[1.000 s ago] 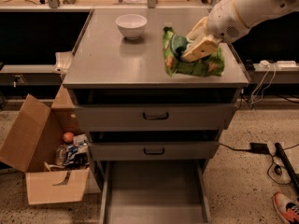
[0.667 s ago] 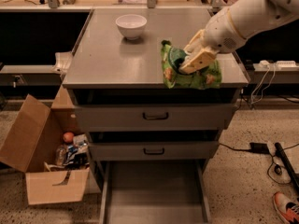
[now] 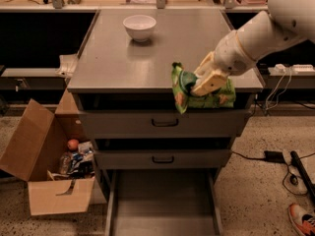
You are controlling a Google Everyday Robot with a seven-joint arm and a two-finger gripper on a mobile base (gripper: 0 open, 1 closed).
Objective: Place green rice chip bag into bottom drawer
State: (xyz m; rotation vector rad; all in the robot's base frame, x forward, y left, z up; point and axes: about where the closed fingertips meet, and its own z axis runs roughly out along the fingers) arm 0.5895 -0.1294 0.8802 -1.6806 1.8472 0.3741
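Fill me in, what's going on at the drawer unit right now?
The robot arm's gripper, jaws closed on the crinkly bright-green rice chip bag, holds it at the front edge of the grey metal cabinet top. The wide grey bottom drawer stands pulled out below, bag not yet in it. A white bowl sits farther back.

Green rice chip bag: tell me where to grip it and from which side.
Grip the green rice chip bag across its upper middle, coming from above and the right, as the hand does now, shut on it at the front edge of the cabinet top. The bag is soft and crinkly with its crumpled end up, so a pinch across its thin body suits it.
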